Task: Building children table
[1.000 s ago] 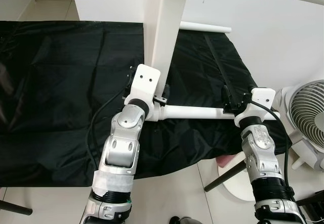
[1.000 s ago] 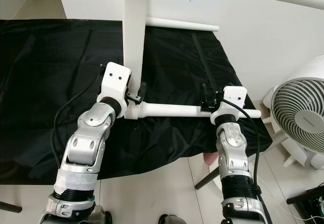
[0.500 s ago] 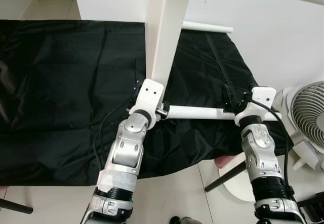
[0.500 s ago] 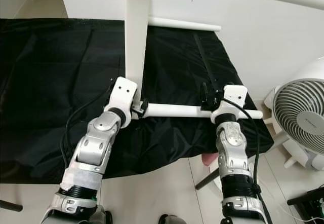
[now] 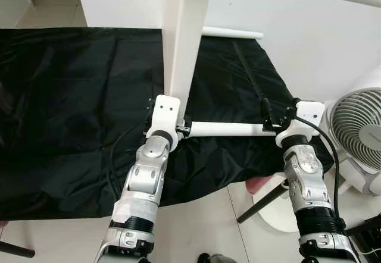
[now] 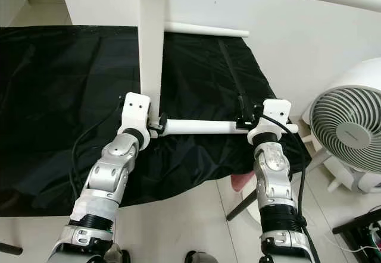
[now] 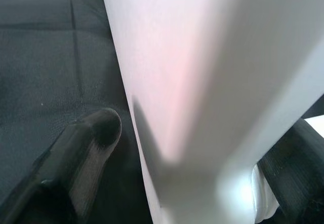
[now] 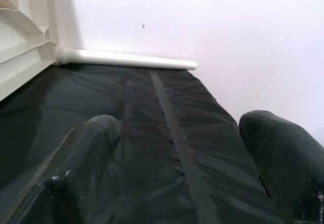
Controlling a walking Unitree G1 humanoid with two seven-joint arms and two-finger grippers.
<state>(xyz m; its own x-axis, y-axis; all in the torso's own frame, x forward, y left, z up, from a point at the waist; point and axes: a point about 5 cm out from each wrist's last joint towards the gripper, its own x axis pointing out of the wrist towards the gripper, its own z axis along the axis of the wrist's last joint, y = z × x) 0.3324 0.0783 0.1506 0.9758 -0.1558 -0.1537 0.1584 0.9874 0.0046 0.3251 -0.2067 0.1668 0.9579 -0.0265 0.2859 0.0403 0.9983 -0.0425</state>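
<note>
Lowered since a second ago, the left gripper (image 5: 180, 127) straddles the upright white table leg (image 5: 184, 49) (fingers apart, unclamped), the right gripper (image 5: 269, 122), open, hovers over the horizontal white tube (image 5: 226, 129) on black cloth (image 5: 71, 96), so a nudge may roll it.

A white fan (image 6: 348, 137) stands right of the black sheet (image 5: 71, 96) — on pale floor tiles (image 5: 196, 227).

Tiled floor (image 5: 196, 221), pale, under a black sheet (image 5: 71, 108) spread flat. On the sheet, a white panel (image 5: 187, 43) upright and a white tube (image 5: 229, 33) at the far edge.
</note>
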